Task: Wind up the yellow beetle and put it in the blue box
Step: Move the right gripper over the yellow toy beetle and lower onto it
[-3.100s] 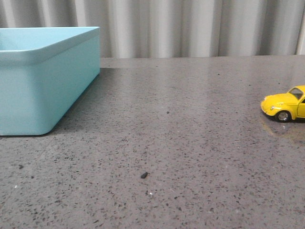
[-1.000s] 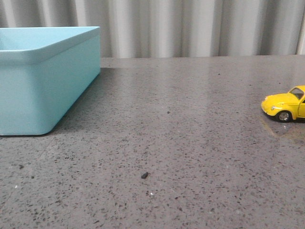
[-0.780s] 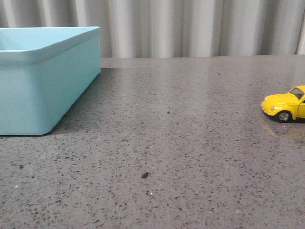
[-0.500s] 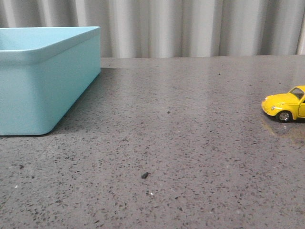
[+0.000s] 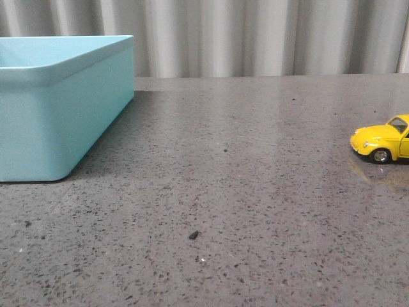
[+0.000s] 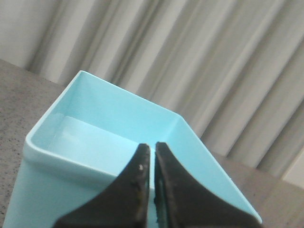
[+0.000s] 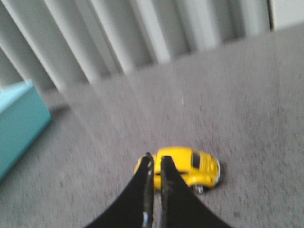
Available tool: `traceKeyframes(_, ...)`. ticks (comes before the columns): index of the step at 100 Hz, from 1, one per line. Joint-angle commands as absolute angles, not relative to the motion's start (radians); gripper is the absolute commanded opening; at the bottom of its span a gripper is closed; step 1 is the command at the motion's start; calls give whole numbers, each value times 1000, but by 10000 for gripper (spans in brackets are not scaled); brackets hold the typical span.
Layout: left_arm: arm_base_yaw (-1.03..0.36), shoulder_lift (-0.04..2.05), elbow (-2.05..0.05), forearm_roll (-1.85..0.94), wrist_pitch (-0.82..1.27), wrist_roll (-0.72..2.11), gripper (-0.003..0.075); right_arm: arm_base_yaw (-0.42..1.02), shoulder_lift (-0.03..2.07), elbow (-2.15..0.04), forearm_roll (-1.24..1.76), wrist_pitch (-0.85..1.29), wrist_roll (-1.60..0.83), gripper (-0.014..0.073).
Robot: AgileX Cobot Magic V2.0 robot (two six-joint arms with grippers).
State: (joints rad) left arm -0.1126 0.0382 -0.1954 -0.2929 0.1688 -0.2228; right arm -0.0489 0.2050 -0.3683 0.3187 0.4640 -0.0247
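While the yellow beetle sits on its wheels at the far right of the desk, only its front half shows in the front view, cut off by the frame edge, nose pointing left. Nothing touches it. A faint reflection lies on the glossy surface beneath it.

Right wrist view: beetle seen whole, dark windows, upright on the desk. Right hand has its two dark fingers pressed nearly together, a thin slit between them, holding nothing. The fingertips overlap the car's left end in this view; whether they touch it or hang above it cannot be told. Picture is blurred.

Blue box stands at the far left of the desk, well apart from the beetle, open side up. What shows of its interior in the left wrist view is bare.

Left hand: fingers closed to a narrow gap, gripping nothing, seen against the near rim of the box. Contact with the rim cannot be judged.

A small dark speck lies on the desk toward the near edge, between box and car. Grey pleated curtain behind the desk.
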Motion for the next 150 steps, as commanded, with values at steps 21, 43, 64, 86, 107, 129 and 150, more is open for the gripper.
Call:
traceKeyframes(21, -148, 286, -404, -252, 335, -134, 193, 13, 556, -674, 289, 658, -104, -50)
traceKeyframes(43, -208, 356, -473, -252, 375, -79, 123, 78, 873, -951, 269, 1031, -104, -50)
traceKeyframes(64, -259, 357, -464, -251, 384, -76, -21, 154, 1115, -1164, 232, 1176, -104, -50)
traceKeyframes(86, -263, 357, -455, -241, 402, -75, -21, 157, 1276, -1238, 171, 1196, -87, -50)
traceKeyframes(107, -263, 357, -455, -241, 446, -75, -21, 157, 1351, -1238, 106, 1193, -62, -50)
traceKeyframes(129, -263, 357, -455, -241, 481, -75, -21, 152, 1377, -1236, 37, 1140, -32, -50)
traceKeyframes(150, -263, 357, -455, -241, 481, -75, -21, 123, 1421, -1236, 37, 1099, -32, -50)
